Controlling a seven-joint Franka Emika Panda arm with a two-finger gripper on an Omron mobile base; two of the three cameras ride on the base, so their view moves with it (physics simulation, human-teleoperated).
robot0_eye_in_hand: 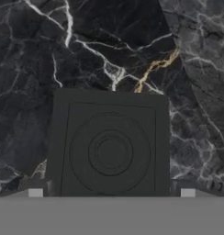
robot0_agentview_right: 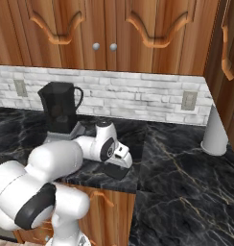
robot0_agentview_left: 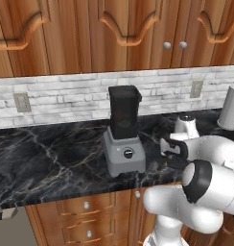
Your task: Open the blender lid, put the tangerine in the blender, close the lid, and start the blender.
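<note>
The blender (robot0_agentview_left: 123,132) stands on the black marble counter against the brick wall, with a grey base, a round front knob (robot0_agentview_left: 128,154) and a dark jar (robot0_agentview_right: 59,111) whose top looks uncovered. The blender lid (robot0_eye_in_hand: 109,151), a flat black square with ringed marks, lies flat on the counter to the right of the blender (robot0_agentview_right: 114,172). My gripper (robot0_eye_in_hand: 111,193) hangs just above the lid, open; its fingertips (robot0_eye_in_hand: 36,193) stand wider than the lid, one on each side. From the base views the hand (robot0_agentview_right: 120,159) points down near the counter's front edge (robot0_agentview_left: 171,153). The tangerine is out of view.
A tall grey cylinder (robot0_agentview_left: 230,108) stands at the back right of the counter (robot0_agentview_right: 215,132). Wall outlets (robot0_agentview_left: 21,102) sit on the brick backsplash. The counter turns a corner on the right (robot0_agentview_right: 186,182). Wooden cabinets hang above and drawers sit below.
</note>
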